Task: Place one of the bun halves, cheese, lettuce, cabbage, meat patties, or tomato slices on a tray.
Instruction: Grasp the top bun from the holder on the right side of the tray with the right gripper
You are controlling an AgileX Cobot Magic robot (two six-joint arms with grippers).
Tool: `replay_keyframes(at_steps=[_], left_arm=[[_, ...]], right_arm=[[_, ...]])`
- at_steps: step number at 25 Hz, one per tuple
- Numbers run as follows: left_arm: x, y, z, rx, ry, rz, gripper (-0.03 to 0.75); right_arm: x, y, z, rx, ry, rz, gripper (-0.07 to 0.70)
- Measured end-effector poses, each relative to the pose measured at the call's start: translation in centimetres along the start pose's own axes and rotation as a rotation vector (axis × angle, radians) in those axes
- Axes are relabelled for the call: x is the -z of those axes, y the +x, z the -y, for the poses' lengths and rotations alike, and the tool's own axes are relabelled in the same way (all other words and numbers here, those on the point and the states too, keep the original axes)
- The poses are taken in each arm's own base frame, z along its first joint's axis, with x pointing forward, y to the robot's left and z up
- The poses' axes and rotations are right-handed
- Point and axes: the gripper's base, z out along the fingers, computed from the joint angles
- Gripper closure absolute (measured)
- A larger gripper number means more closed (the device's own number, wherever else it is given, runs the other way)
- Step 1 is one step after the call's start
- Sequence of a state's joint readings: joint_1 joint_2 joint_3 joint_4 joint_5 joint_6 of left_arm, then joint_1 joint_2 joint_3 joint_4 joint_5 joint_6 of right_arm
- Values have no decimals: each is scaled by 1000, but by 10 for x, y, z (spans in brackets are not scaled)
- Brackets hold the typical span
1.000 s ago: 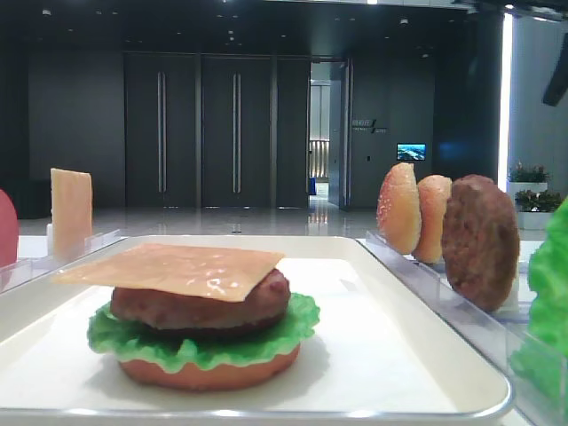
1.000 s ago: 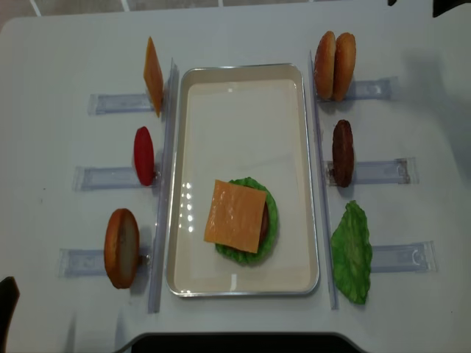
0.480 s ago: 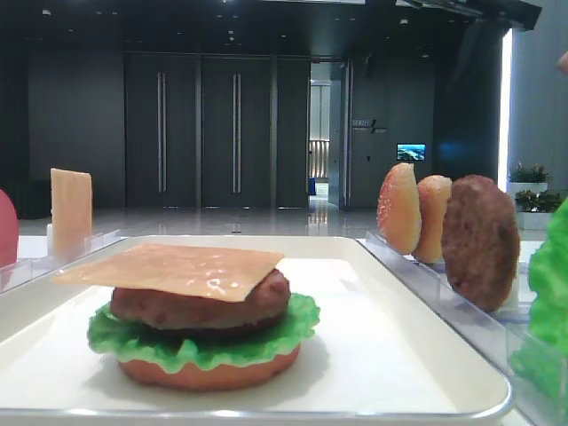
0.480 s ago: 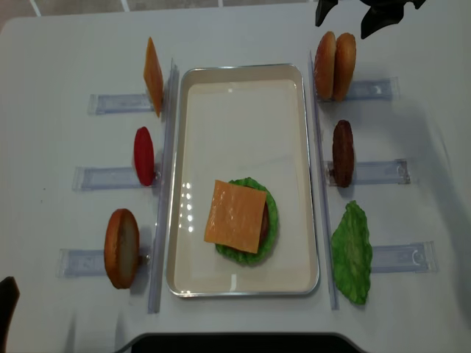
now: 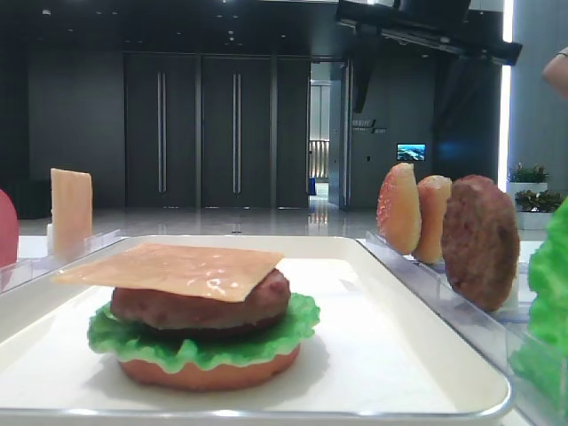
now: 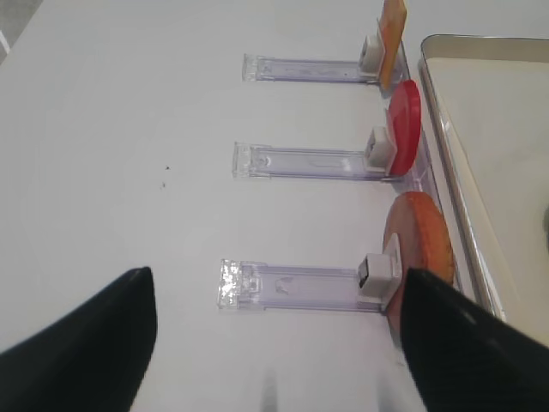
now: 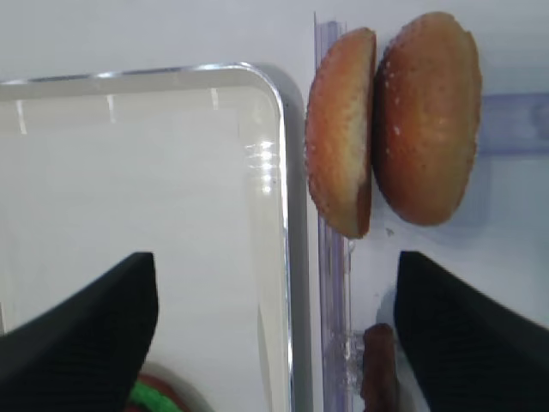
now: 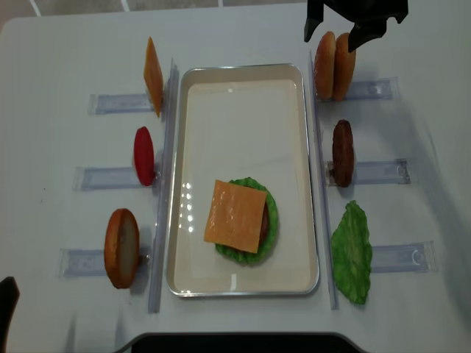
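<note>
White tabletop (image 8: 243,33) spread under everything, dark hall doors behind. Over the far right corner the right gripper (image 8: 344,29) hung with jaws wide apart, empty, the pair of domed golden-brown sesame bun halves (image 8: 335,65) standing on edge just below and between its fingertips (image 7: 81,335), beside the large white rimmed tray (image 8: 309,176) bearing the stacked burger.

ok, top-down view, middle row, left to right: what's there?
Clear plastic rack → flat round red tomato slice standing on edge → large white rectangular tray → dark reddish-brown meat patty on edge → clear plastic rack.
</note>
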State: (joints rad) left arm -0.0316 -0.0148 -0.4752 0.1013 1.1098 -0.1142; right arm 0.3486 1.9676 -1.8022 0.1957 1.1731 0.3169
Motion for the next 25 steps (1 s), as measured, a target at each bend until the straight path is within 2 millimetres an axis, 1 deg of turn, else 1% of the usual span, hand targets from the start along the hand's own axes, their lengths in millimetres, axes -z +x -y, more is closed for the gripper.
replay_keyframes(at_steps=[8, 15, 21, 25], left_arm=[[0, 0, 0, 0, 0, 0, 24], [0, 0, 0, 0, 0, 0, 24], [0, 0, 0, 0, 0, 0, 24], [0, 0, 0, 0, 0, 0, 24]], right_arm=[[-20, -9, 1, -3, -10, 44, 92], [-40, -12, 5, 5, 2, 23, 92], [-48, -17, 13, -4, 4, 24, 92], [-50, -19, 13, -4, 1, 34, 92]])
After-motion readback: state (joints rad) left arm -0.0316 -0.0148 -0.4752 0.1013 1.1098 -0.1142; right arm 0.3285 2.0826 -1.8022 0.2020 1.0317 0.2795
